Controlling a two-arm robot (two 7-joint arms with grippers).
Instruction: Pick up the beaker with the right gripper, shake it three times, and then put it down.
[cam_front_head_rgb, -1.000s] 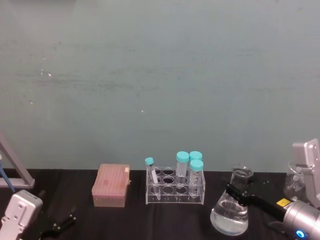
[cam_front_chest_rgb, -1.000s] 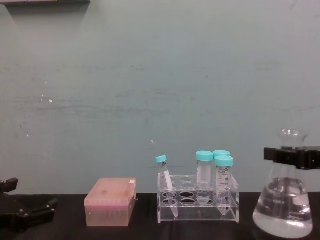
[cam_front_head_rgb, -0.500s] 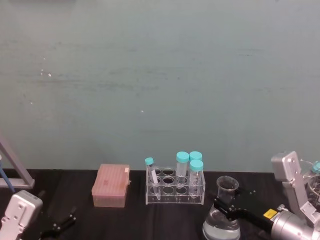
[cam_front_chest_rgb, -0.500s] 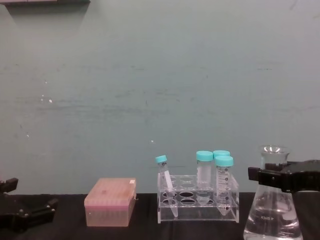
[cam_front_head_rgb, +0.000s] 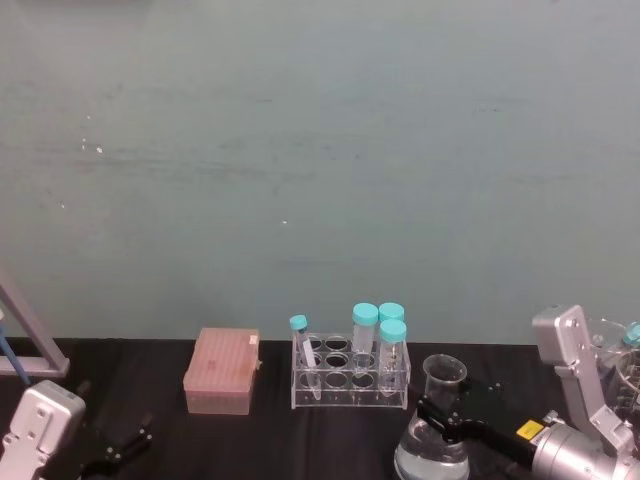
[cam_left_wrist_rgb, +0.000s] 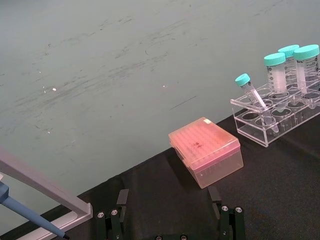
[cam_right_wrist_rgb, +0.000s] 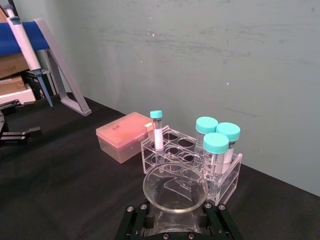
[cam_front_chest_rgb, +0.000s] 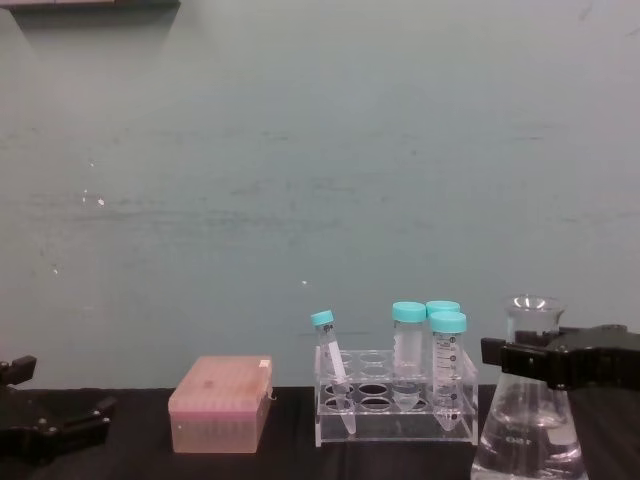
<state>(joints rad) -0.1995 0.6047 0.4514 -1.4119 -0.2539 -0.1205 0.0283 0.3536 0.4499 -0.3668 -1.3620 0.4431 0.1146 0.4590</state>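
Surface: black tabletop (cam_front_head_rgb: 270, 440), teal wall behind.
Right gripper (cam_front_chest_rgb: 545, 362): near right, fingers clamped on neck of beaker (cam_front_chest_rgb: 528, 440).
Beaker: upright, liquid inside, just right of tube rack (cam_front_chest_rgb: 395, 410).
Left gripper (cam_front_chest_rgb: 45, 428): near left, parked low, fingers spread, holding nothing.
Mid-table: pink tip box (cam_front_head_rgb: 222, 372) left of rack; teal-capped tubes (cam_front_head_rgb: 365, 335) standing in rack.

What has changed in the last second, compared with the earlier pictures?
The right gripper, shut on the neck of the beaker, has carried it lower and toward the robot's left, nearer the tube rack. The grip has not changed. The rack, the pink box and the left gripper, parked at the lower left, stayed as they were.
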